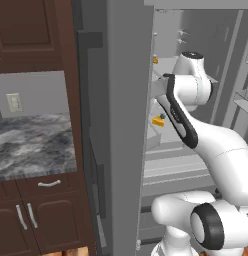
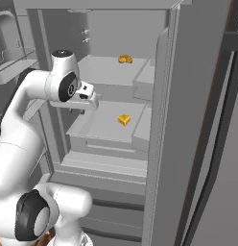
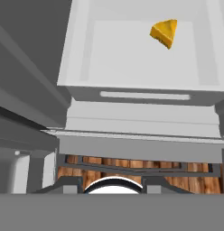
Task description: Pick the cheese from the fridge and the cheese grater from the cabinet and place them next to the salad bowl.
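The arm reaches up and forward into the open fridge [image 2: 197, 120], its elbow bent and the wrist level. The gripper [image 2: 81, 111] points down over the near edge of the middle shelf [image 2: 99, 126], its fingers spread apart with nothing between them. The cheese [image 2: 124, 119] wedge sits farther along that shelf, well apart from the gripper.

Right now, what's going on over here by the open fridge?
The white robot arm is reaching into the tall grey fridge, whose door stands open. A small yellow-orange cheese wedge lies untouched on a pale shelf, with another orange item on the shelf above. The tool is open and empty, short of the cheese.
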